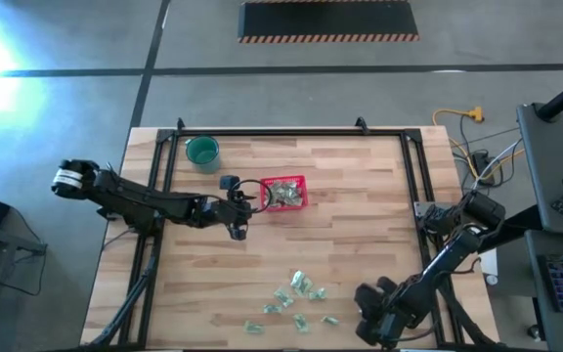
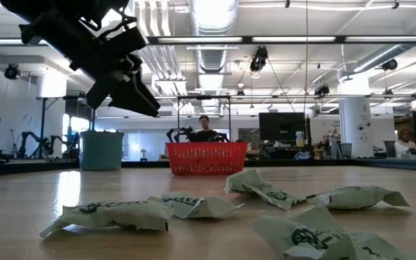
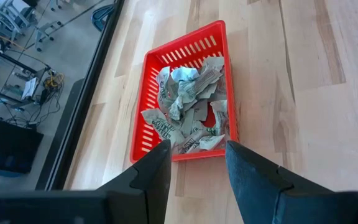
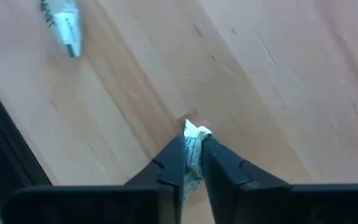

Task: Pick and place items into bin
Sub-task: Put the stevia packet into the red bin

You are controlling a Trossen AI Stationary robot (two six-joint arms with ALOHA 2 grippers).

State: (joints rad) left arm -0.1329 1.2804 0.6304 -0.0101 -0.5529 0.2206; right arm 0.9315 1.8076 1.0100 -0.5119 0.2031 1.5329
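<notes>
Grey concrete floor (image 1: pixel 86 39) lay beyond the table, hazard-striped mat (image 1: pixel 328 20) at the far side, ceiling ducts (image 2: pixel 215 14) overhead, perhaps monitors (image 2: pixel 280 126) behind.

The high view looks straight down on the whole tabletop (image 1: pixel 360 215). The low view sits at its surface, facing the room. Both show the red basket (image 1: pixel 284 193) (seen close in the left wrist view).

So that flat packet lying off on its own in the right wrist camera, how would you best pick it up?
Probably from straight above, with the fingers closing across the narrow width of the packet. It lies flat on the wooden table, long and thin, with bare wood around it. The right gripper already holds another packet.
</notes>
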